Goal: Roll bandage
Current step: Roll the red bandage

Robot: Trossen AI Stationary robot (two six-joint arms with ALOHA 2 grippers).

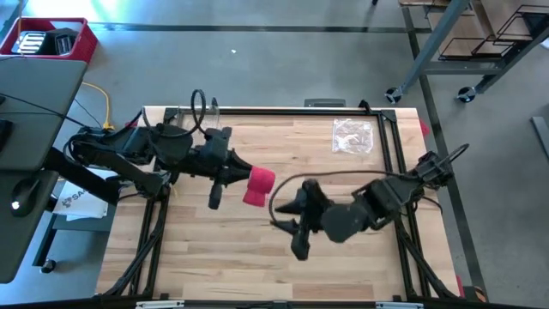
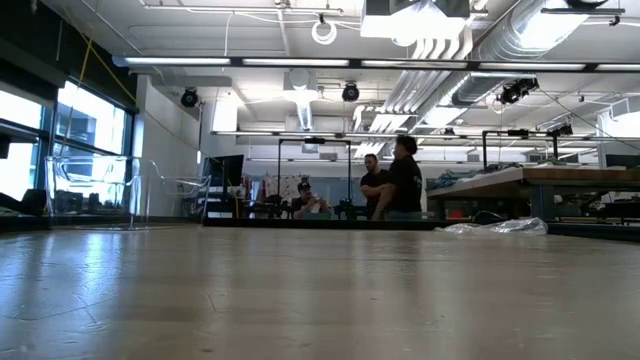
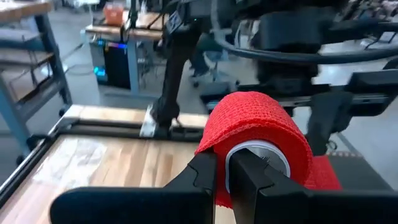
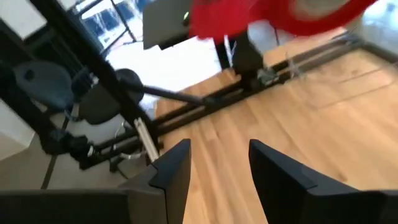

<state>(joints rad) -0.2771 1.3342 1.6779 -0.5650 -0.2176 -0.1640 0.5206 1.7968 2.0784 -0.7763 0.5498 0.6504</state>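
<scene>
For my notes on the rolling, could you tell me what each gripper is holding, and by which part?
The left gripper holds the red bandage roll, its fingers pinching the roll's wall at its open end. The right gripper is open and holds nothing.

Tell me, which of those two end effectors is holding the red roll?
The left end effector, shut on the bandage and pinching the roll's edge. The right end effector, lower on the table, is open with nothing between its fingers.

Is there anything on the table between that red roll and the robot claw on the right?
Nothing: in the high view only bare wood and the right arm's raised cable separate the bandage from the open right gripper.
</scene>
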